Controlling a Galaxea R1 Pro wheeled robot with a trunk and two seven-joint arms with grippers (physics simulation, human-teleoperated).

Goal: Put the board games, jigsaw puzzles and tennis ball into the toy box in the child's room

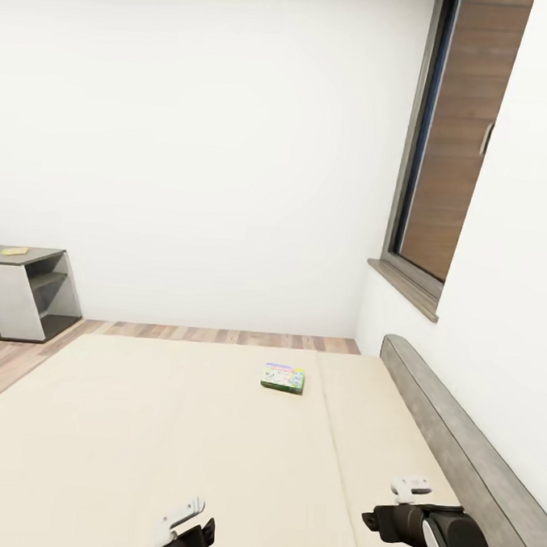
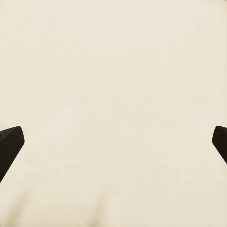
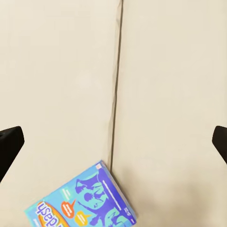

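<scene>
Beige and plain, the wide mattress of the grey-framed bed [image 1: 175,429] takes up the lower half of the head view. On it, below the centre of the view, lies a flat game box printed in yellow, green and red [image 1: 283,378], just left of the mattress seam. At nine o'clock a low dark grey wing of the table [image 1: 25,291] carries a small yellowish flat thing, too small to identify. The left pincer [image 1: 184,521] sits at six o'clock and the right pincer [image 1: 410,488] at four o'clock, both low over the mattress.

From the left wrist, bare beige mattress lies ahead; the two dark fingertips [image 2: 9,142] stand far apart, so this pincer is spread wide and holds nothing.

From the right wrist, the fingertips [image 3: 9,144] are likewise wide apart and empty. Beyond them a smaller flat blue game box with cartoon print [image 3: 85,201] rests on the mattress, one corner at the seam.

My reading: the step in hand is collecting the bed's board games, none yet gripped. The next move likely calls for lowering the right pincer onto the blue box's edge, closing across its thin side.
</scene>
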